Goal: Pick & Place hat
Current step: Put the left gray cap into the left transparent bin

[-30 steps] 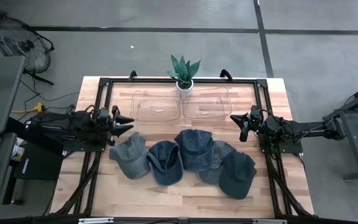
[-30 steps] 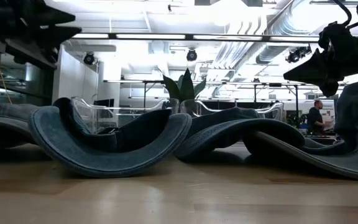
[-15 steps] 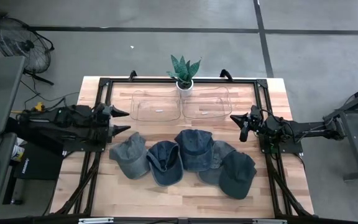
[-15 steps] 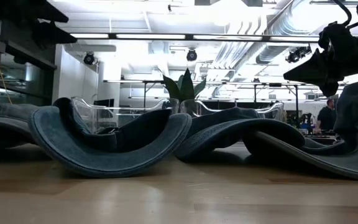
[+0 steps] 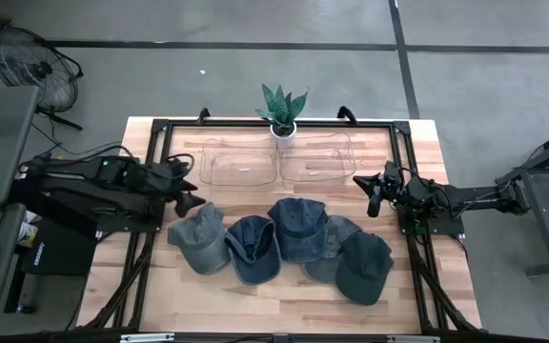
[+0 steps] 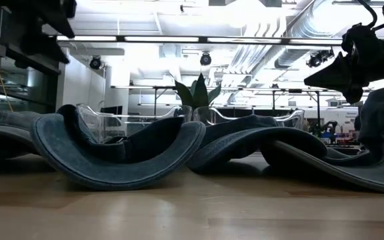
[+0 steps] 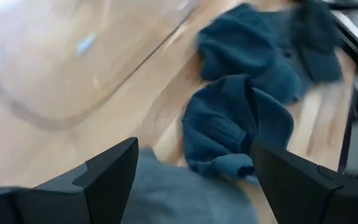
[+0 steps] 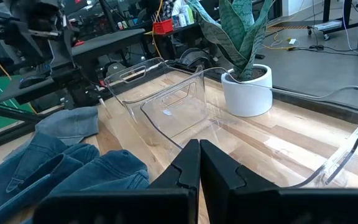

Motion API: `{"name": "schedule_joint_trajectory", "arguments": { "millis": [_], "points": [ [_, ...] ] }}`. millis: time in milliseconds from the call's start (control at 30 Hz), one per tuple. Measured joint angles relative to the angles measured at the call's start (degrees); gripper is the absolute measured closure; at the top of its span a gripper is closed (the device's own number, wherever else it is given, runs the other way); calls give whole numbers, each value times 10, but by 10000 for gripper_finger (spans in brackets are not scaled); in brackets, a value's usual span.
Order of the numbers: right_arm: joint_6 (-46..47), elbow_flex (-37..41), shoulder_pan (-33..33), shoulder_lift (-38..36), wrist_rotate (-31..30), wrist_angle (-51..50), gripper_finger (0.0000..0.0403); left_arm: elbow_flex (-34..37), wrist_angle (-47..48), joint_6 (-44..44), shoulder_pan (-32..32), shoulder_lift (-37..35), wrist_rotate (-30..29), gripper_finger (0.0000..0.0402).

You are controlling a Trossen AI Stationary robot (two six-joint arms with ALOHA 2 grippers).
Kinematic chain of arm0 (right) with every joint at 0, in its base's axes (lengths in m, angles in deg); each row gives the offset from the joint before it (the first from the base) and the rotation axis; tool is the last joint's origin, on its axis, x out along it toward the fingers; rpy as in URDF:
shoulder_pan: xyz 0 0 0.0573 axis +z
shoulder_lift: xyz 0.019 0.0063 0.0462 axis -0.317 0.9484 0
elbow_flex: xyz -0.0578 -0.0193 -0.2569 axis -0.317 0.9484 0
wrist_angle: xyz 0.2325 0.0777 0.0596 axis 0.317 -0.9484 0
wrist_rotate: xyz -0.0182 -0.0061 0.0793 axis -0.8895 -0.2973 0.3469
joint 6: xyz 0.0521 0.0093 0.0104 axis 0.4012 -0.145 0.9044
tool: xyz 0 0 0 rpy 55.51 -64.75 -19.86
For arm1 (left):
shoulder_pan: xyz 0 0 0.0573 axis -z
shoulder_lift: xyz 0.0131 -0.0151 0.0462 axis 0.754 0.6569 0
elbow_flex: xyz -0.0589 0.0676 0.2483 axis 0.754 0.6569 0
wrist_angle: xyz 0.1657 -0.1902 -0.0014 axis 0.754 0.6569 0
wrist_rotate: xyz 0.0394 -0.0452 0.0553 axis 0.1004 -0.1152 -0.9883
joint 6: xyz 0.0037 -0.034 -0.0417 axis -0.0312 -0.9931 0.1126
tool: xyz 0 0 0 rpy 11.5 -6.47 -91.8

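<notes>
Below and just ahead of the spread jaws of the left gripper [image 5: 185, 186]: the nearest hat [image 5: 200, 238], not yet grasped.

You have five hats overlapping in a row; the grey one lies at the left end, its edge touching the blue hat [image 5: 253, 250] beside it. Both left fingers [image 7: 110, 171] stand wide apart with nothing between them. If you descend off-centre, expect the jaws to pinch two overlapped brims and drag the neighbour along. A shallow bite on soft fabric may slip during the lift toward the clear bin [image 5: 242, 162]. The right gripper [image 5: 370, 193] waits clenched, fingertips together, beside the right bin [image 5: 315, 158].
</notes>
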Motion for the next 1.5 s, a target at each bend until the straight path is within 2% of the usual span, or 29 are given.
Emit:
{"name": "schedule_joint_trajectory", "arguments": {
  "millis": [100,333,500,600,833,933,1133,1267,1500],
  "points": [
    [0,0,0,0,0,0,398,-5,9,-88,0,36,27,92],
    [0,0,0,0,0,0,398,-5,51,-131,0,86,58,92],
    [0,0,0,0,0,1,398,-5,80,-294,0,120,82,92],
    [0,0,0,0,0,1,398,-5,70,-356,1,136,103,92],
    [0,0,0,0,0,2,398,-5,34,-370,1,198,116,92],
    [0,0,0,0,0,2,398,-4,40,-378,1,231,137,92],
    [0,0,0,0,0,2,398,-5,45,-378,1,281,136,92],
    [0,0,0,0,0,2,398,-5,44,-365,6,300,149,92],
    [0,0,0,0,0,3,398,-4,40,-365,41,320,139,92]
  ]
}}
